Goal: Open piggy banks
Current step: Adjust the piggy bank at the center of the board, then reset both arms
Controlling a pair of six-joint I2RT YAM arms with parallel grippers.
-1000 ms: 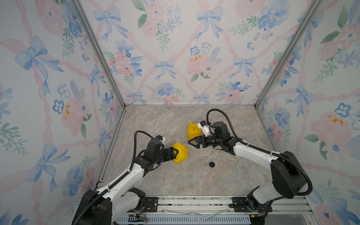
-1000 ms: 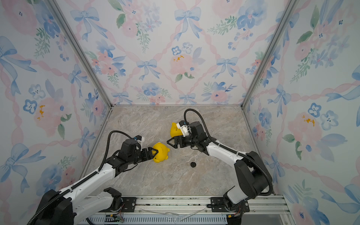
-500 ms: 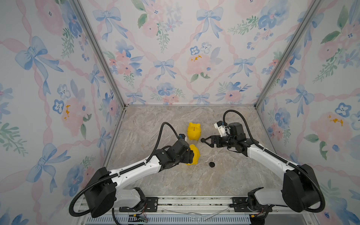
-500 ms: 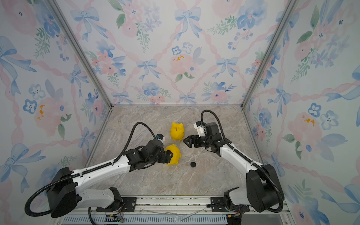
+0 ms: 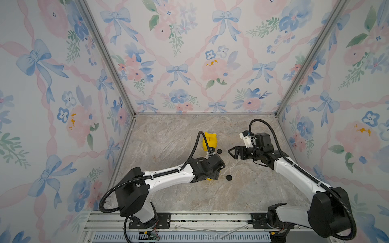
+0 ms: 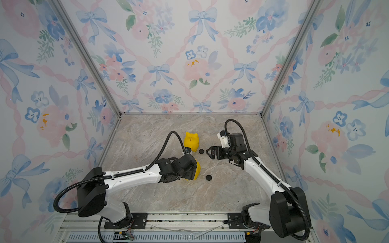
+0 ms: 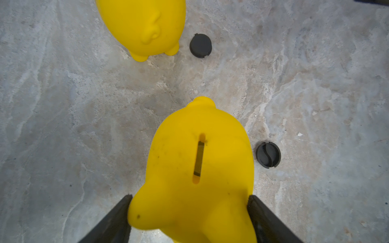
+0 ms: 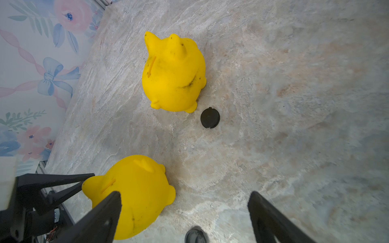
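Obs., both top views plus both wrist views.

- Left gripper: clamped on the lower piggy bank. Both black fingers pressed against the sides of its head end. Coin slot faced up toward the wrist camera.
- In both top views this pig sat just below frame centre and was largely covered by the left wrist. Only a yellow sliver showed in one top view. Could not tell whether its feet touched the tabletop.
- Upper piggy bank: stood free and upright on its feet on the marble tabletop, slot up. It was a little above the held pig in the frame, well apart from it, with no gripper on it. Dark scuff marks were seen on its flank in the right wrist view.
- Upper plug: small black round disc, flat on the tabletop just beside the upper pig's lower right. It lay between that pig and the right gripper's tips.
- Lower plug: flat on the tabletop, right of the held pig, near but not touching. Curved groove visible on its face in the left wrist view.
- Right gripper: jaws spread wide and holding nothing. It sat right of centre in the frame, tips pointing left toward the upper plug and clear of it.
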